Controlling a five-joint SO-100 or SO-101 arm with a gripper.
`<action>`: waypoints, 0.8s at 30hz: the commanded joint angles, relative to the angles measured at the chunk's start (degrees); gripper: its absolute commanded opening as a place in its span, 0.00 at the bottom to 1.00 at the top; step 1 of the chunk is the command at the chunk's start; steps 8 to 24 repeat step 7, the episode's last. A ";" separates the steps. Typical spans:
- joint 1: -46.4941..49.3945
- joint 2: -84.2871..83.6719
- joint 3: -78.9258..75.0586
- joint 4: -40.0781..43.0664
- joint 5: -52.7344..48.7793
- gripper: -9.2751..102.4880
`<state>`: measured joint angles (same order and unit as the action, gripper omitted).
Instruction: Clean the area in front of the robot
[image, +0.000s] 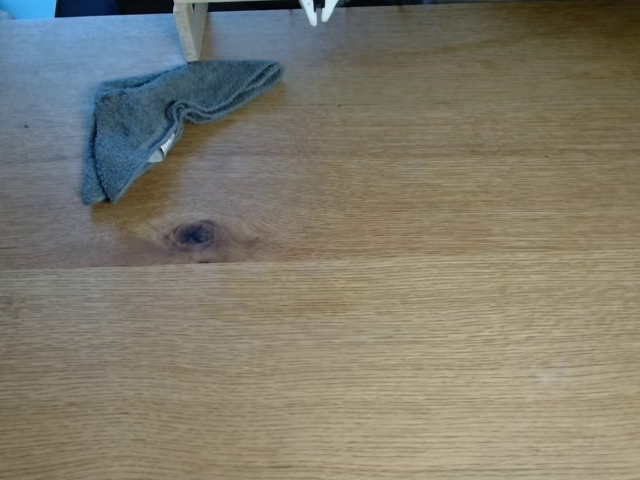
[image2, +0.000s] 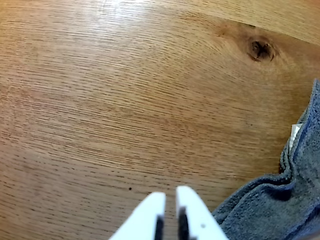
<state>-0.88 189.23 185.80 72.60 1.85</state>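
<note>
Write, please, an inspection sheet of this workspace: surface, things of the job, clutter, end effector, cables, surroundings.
Surface: light brown wooden tabletop with one dark knot and a long seam line.
Job's things: grey cloth, crumpled, lying flat near the far left in the fixed view; a white label shows at its fold.
Clutter: nothing seen.
End effector: white end effector above bare wood, beside the cloth and not touching it, jaws nearly together, holding nothing.
Cables: nothing seen.
Surroundings: pale wooden post at the far edge, just behind the cloth.
</note>
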 joint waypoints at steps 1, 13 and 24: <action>-0.18 0.18 6.24 0.09 -0.62 0.13; -0.18 0.18 6.24 0.09 -0.62 0.12; -0.18 0.18 6.24 0.09 -0.62 0.12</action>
